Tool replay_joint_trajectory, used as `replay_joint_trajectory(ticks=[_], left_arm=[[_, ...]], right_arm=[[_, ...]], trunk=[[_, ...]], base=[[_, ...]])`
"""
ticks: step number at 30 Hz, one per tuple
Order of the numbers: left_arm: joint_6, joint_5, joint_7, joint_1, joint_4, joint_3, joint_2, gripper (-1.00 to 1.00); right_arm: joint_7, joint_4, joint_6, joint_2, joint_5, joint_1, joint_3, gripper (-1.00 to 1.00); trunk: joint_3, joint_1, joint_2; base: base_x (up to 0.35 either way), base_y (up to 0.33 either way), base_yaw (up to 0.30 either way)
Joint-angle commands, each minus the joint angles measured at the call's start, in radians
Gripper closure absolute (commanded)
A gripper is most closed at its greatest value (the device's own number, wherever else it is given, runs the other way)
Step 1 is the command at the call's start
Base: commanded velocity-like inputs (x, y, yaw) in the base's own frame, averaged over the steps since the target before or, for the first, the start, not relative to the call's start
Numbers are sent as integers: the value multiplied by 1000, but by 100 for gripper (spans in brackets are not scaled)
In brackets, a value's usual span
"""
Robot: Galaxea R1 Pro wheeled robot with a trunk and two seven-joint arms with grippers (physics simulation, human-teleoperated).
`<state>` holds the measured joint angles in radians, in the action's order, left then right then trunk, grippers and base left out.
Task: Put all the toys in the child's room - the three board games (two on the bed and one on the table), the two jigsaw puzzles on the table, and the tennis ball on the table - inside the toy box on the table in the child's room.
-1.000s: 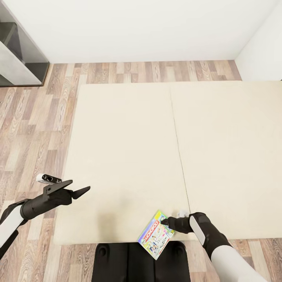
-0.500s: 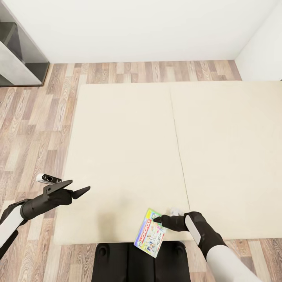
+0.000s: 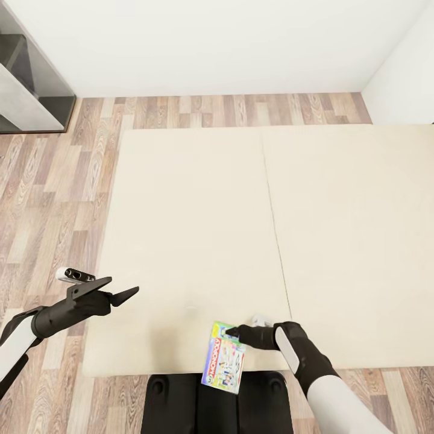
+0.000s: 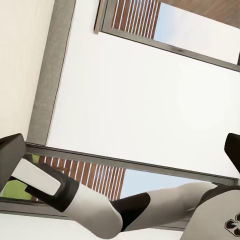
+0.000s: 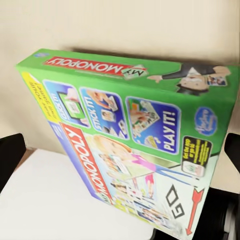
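Observation:
The Monopoly board game [image 3: 224, 358], a flat green box with bright print, hangs tilted over the near edge of the cream bed [image 3: 193, 229]. My right gripper [image 3: 232, 332] is shut on the box's far end. In the right wrist view the same box [image 5: 135, 135] spans the space between the two dark fingers [image 5: 10, 157]. My left gripper [image 3: 123, 285] hovers open above the bed's near left corner with nothing between its fingers. The toy box, the table, the jigsaw puzzles and the tennis ball are out of view.
A seam line [image 3: 274, 241] runs down the middle of the mattress. Wood floor [image 3: 54, 181] lies left of and beyond the bed. A dark grey shelf unit [image 3: 30, 78] stands at the back left by the white wall. My black base [image 3: 175, 398] touches the bed's near edge.
My right gripper has carried the Monopoly box to the left along the bed's near edge, and the box has turned to point more straight towards me. The left arm has stayed still.

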<state>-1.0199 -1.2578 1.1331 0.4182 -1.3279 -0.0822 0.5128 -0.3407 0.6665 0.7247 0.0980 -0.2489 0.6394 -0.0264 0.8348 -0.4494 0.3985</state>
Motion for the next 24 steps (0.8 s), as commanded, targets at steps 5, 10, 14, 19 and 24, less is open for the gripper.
replay_joint_trajectory(ticks=[5, 10, 14, 19, 24], left_arm=[[-4, -3, 1, 1, 0, -2, 1, -100], [-3, -3, 1, 1, 0, -2, 0, -100], [-3, -4, 2, 1, 0, -2, 1, -100], [-3, -4, 2, 1, 0, -2, 1, -100], [-3, -4, 2, 1, 0, -2, 1, -100]], right_arm=[[-2, 9, 6, 7, 0, 0, -3, -100], [-2, 10, 5, 9, 0, -1, 0, -100], [4, 11, 2, 9, 1, -1, 1, -100], [7, 11, -24, 10, 1, -1, 3, -100], [1, 12, -31, 12, 0, -1, 3, -100]], trunk=[[1, -1, 2], [1, -1, 2], [1, -1, 2], [1, -1, 2], [1, -1, 2]], base=[[0, 0, 0], [0, 0, 0], [0, 0, 0], [0, 0, 0], [0, 0, 0]])
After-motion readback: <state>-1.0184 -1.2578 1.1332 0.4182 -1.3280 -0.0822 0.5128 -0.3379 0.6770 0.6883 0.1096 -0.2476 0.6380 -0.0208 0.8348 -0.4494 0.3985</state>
